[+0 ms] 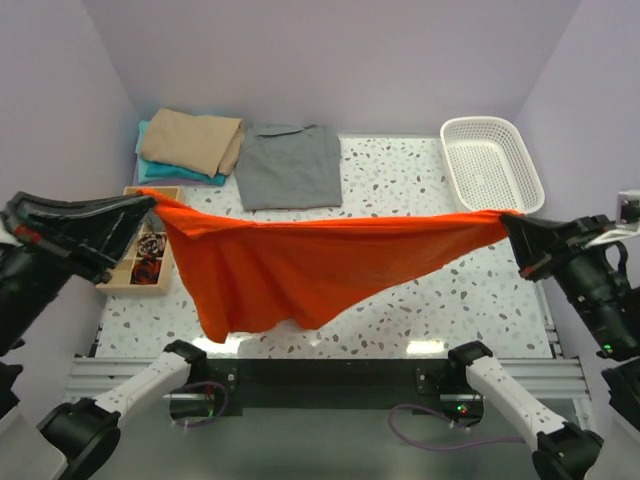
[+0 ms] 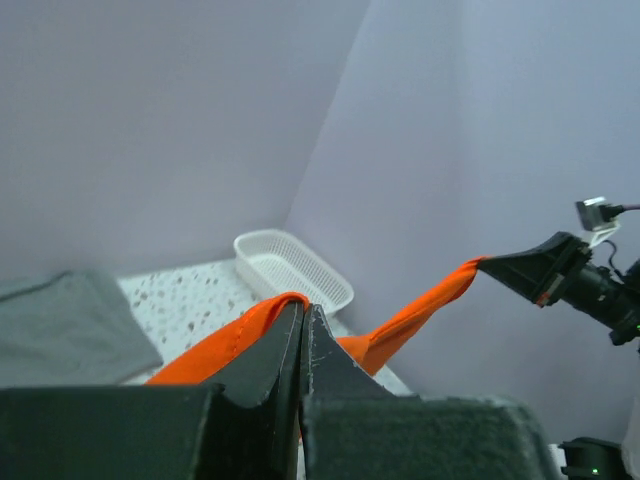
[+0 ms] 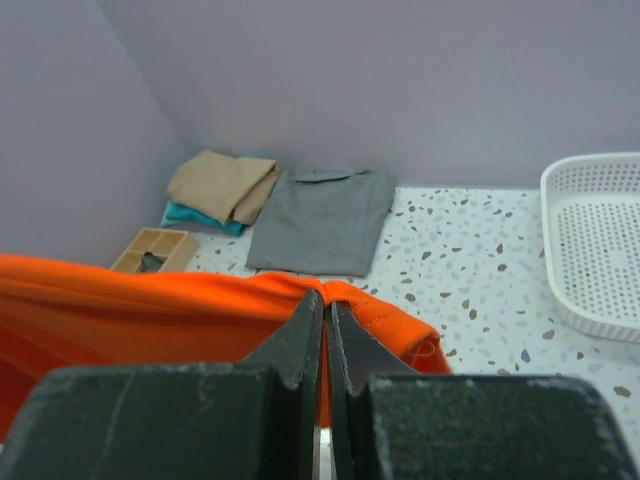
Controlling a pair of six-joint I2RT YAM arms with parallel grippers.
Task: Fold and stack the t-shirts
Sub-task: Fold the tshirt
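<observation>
Our left gripper (image 1: 152,198) at nine o'clock and right gripper (image 1: 503,218) at three are each clamped tight on one end of the single bright orange-red cloth t-shirt (image 1: 300,265). It hangs stretched between them over the table's middle.

Four more shirts lie toward eleven and twelve: one flat grey t-shirt (image 1: 290,165), and one folded tan t-shirt (image 1: 195,140) atop one teal and one purple t-shirt.

One white mesh basket (image 1: 480,122) sits at one o'clock, and one wooden compartment tray (image 1: 135,283) at nine.

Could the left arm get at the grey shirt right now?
Probably not: the left tool is shut on the orange shirt, stretched across to the right tool. The grey shirt itself lies uncovered behind it.
</observation>
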